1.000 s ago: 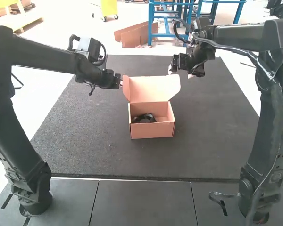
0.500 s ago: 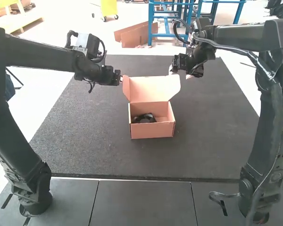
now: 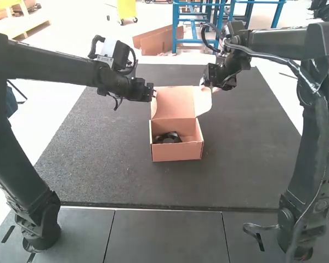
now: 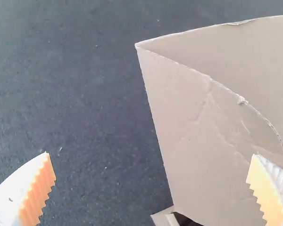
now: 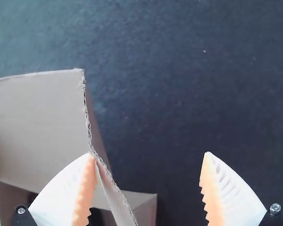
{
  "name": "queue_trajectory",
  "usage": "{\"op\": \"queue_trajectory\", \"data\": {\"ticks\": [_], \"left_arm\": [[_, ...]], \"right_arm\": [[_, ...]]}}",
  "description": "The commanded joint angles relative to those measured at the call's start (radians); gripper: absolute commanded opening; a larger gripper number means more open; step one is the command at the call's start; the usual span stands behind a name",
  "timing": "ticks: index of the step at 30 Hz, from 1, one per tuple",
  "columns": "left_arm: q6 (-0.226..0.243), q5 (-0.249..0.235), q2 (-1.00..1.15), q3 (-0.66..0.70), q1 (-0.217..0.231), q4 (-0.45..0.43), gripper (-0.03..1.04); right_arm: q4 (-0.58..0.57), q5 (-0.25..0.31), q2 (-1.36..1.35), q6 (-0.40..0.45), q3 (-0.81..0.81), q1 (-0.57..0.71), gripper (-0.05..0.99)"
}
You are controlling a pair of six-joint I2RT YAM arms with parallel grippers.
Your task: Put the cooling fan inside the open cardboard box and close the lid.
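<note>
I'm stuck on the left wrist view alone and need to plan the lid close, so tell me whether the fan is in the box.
Observer: Yes. The high view shows the black cooling fan lying inside the cardboard box.
Operator: Give me the lid's state.
Observer: The lid stands upright at the back of the box and is not folded down.
Operator: Report the right end effector.
Observer: The right end effector is at the lid's upper right corner. Its wrist view shows the lid's edge between its open fingers.
</note>
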Motion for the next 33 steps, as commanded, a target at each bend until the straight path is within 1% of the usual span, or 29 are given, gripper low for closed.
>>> {"op": "queue_trajectory", "data": {"ticks": [1,3,5,11,16,21,23,25,29,33], "left_arm": [[-0.01,0.012,-0.027,0.043,-0.005,0.012,0.96],[-0.01,0.012,-0.027,0.043,-0.005,0.01,0.96],[-0.01,0.012,-0.027,0.04,-0.005,0.01,0.96],[-0.01,0.012,-0.027,0.037,-0.008,0.012,0.96],[-0.01,0.012,-0.024,0.035,-0.008,0.016,0.96],[-0.01,0.012,-0.021,0.035,-0.008,0.016,0.96],[-0.01,0.012,-0.021,0.034,-0.008,0.018,0.96],[-0.01,0.011,-0.021,0.035,-0.008,0.018,0.96],[-0.009,0.011,-0.021,0.035,-0.008,0.018,0.96],[-0.009,0.011,-0.021,0.035,-0.008,0.018,0.96]], "right_arm": [[-0.001,-0.019,-0.005,-0.013,0.033,0.012,0.44],[-0.001,-0.019,-0.005,-0.014,0.035,0.015,0.36],[0.001,-0.019,-0.005,-0.014,0.035,0.018,0.31],[-0.013,-0.019,-0.005,-0.014,0.04,0.031,0.25],[-0.024,-0.022,-0.005,-0.009,0.04,0.031,0.16],[-0.027,-0.022,-0.006,-0.013,0.049,0.031,0.14],[-0.032,-0.023,-0.006,-0.013,0.053,0.031,0.09],[-0.036,-0.025,-0.006,-0.013,0.056,0.031,0.09],[-0.045,-0.028,-0.006,-0.011,0.06,0.031,0.01],[-0.071,-0.042,-0.008,-0.011,0.069,0.033,-0.01]]}}
